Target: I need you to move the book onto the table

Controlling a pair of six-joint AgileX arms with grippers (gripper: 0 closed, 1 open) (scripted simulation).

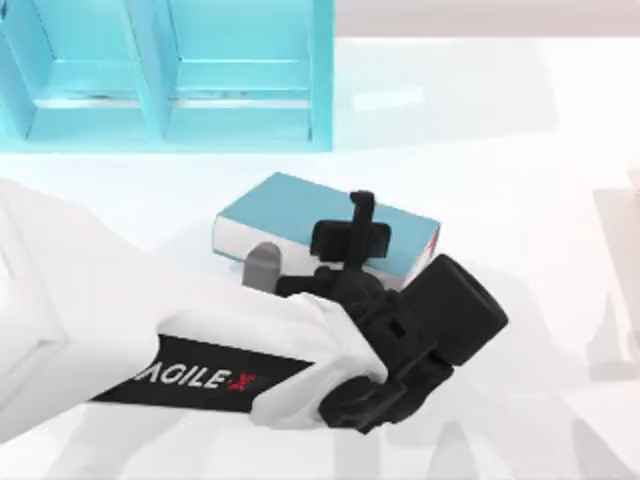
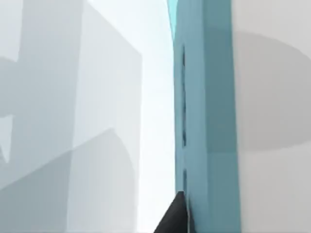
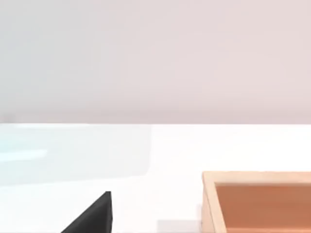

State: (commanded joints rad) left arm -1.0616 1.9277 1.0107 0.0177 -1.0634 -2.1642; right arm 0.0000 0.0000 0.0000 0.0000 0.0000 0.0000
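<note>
Top view: book (image 1: pixel 300 215) held in left gripper above glossy white table (image 1: pixel 520 150), just in front of turquoise shelf (image 1: pixel 165 75). Left gripper (image 1: pixel 355 225) over book's near edge; finger spread: can't tell. Right wrist view: table w/ wooden box (image 3: pixel 257 201), pale wall behind.

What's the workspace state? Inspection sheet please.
Surface: glossy white table, shadowed at right.
Job's things: thick teal-blue hardcover book with white page edges held in the left gripper above the table, in front of the shelf.
Clutter: shallow orange-brown wooden tray on the table, seen from the right wrist.
Hands: left hand over the book's right half, fingers against it; right hand: one dark fingertip seen, parked.
Cables: nothing seen.
Surroundings: turquoise compartmented shelf unit at back left; pale wall behind.
</note>
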